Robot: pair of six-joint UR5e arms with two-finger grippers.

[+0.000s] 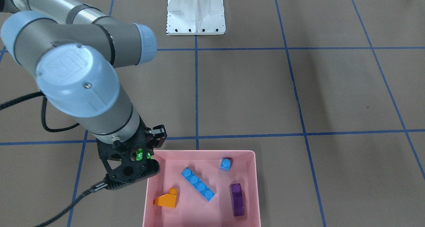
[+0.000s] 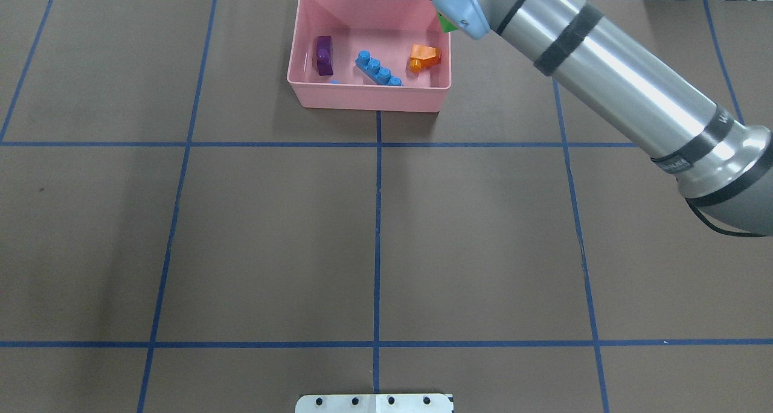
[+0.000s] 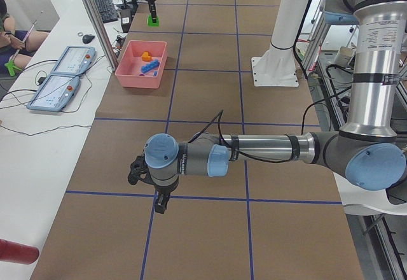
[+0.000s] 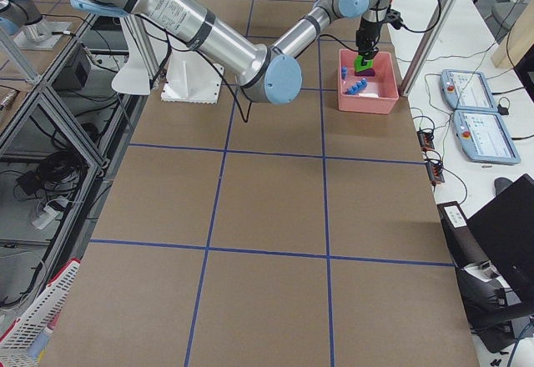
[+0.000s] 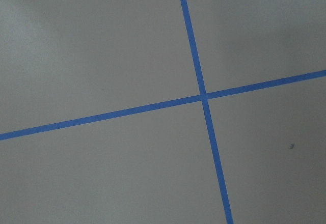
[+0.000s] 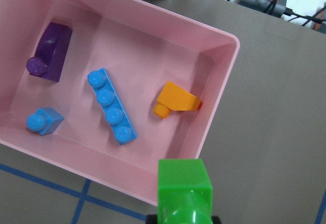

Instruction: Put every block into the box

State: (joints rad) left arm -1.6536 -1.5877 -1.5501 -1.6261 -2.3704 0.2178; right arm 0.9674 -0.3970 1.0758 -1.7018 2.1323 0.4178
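My right gripper [image 1: 143, 154] is shut on the green two-stud brick [image 6: 184, 191] and holds it over the corner of the pink box [image 1: 199, 151], near the rim; the brick also shows in the overhead view [image 2: 447, 23]. Inside the box lie the orange sloped brick [image 6: 175, 100], the long blue brick [image 6: 112, 107], the tiny blue brick [image 6: 45, 121] and the purple brick [image 6: 49, 58]. My left gripper [image 3: 159, 202] shows only in the exterior left view, low over a tape crossing far from the box; I cannot tell whether it is open or shut.
The white base plate [image 1: 196, 14] stands at the robot's side of the table. Blue tape lines [image 5: 204, 96] grid the brown table. Two tablets [image 3: 57, 83] lie on a side bench beyond the box's edge of the table.
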